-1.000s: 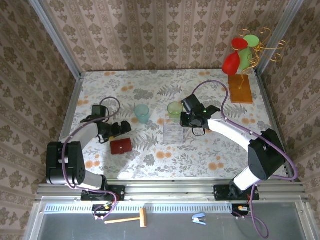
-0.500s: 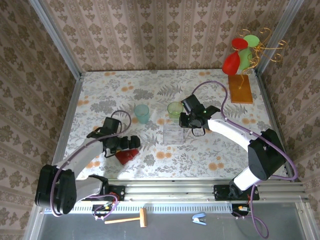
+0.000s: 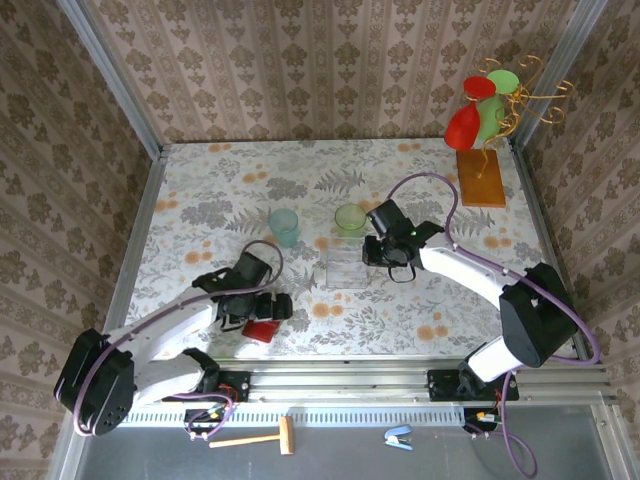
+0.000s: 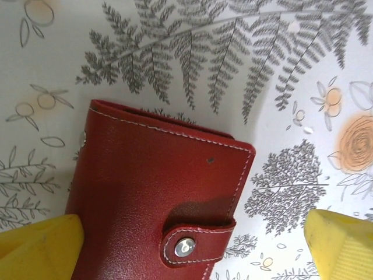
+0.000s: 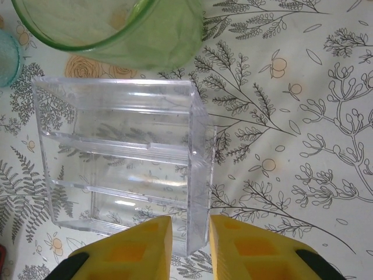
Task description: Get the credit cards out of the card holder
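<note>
The card holder point(image 4: 157, 186) is a dark-red wallet lying closed on the table, its tab point(image 4: 198, 242) snapped shut. It lies near the table's front edge point(image 3: 262, 331). My left gripper point(image 4: 189, 245) hangs over it, open wide, with one yellow finger point(image 4: 41, 248) at the wallet's left edge and the other well off to the right. From above, the left gripper point(image 3: 266, 308) sits just behind the wallet. No credit cards can be seen; the closed cover hides them. My right gripper point(image 5: 190, 233) is partly open at the side wall of a clear plastic box point(image 5: 116, 157).
The clear box point(image 3: 347, 267) stands mid-table with a green cup point(image 3: 350, 219) just behind it and a blue cup point(image 3: 284, 226) to its left. A wooden stand with red and green shapes point(image 3: 481, 150) is at the back right. Metal rails edge the table.
My left arm has swung toward the front edge and to the right, and the wallet has shifted with it, nearer the front. The right gripper has barely moved at the box.
</note>
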### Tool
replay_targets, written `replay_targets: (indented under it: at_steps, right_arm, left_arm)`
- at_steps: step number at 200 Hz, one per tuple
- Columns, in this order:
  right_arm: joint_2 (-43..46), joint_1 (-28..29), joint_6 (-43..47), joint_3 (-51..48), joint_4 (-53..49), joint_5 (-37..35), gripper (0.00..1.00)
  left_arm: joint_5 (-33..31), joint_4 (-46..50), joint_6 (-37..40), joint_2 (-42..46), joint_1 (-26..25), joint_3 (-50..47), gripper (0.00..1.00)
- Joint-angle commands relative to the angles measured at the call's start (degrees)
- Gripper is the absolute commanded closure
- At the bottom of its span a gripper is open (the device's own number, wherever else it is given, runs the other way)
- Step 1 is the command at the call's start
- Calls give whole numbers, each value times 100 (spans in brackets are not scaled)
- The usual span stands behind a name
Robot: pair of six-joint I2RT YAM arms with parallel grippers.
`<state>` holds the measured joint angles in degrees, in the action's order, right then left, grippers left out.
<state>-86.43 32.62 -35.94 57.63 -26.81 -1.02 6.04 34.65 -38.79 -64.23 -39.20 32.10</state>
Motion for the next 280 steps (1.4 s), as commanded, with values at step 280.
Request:
replay_targets:
  at_steps: [280]
  right_arm:
    - [134, -11, -13, 10, -7, 112, 75]
  left_arm:
    - [-331, 643, 643, -1219, -303, 498, 14]
